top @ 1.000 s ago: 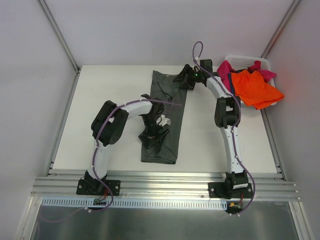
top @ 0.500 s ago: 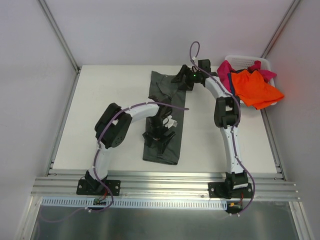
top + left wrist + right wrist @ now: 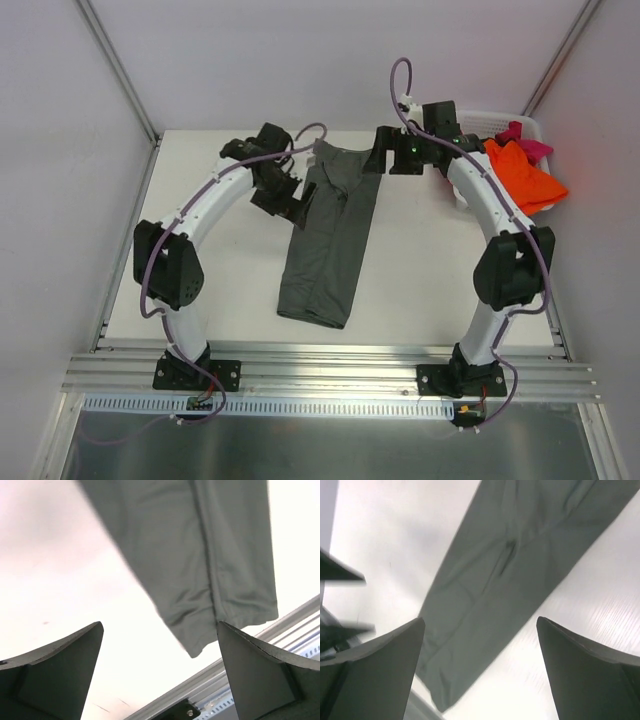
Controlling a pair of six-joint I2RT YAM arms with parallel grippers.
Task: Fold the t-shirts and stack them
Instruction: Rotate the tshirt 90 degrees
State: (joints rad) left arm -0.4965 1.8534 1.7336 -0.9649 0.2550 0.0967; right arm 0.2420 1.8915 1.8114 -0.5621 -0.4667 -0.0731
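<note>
Dark grey-olive cloth t-shirt (image 3: 325, 250) lies flat as a long narrow strip down the centre of the white desk (image 3: 420, 270). Its near end is at lower centre of the top view, its far end at upper centre. The sides look folded in, so it is probably laid out for an end-to-end fold. Left hand (image 3: 293, 205) is at the strip's upper-left edge, right hand (image 3: 383, 162) at its upper-right corner. Both have fingers spread wide with nothing pinched; in the wrist views the cloth is below the gap, not in it. The arms arch forward in mirrored curves, elbows toward the frame sides. Upper right: white plastic laundry basket (image 3: 470, 115) holds a bright orange t-shirt (image 3: 525, 180) and a magenta-pink t-shirt (image 3: 525, 138), not yet folded.
</note>
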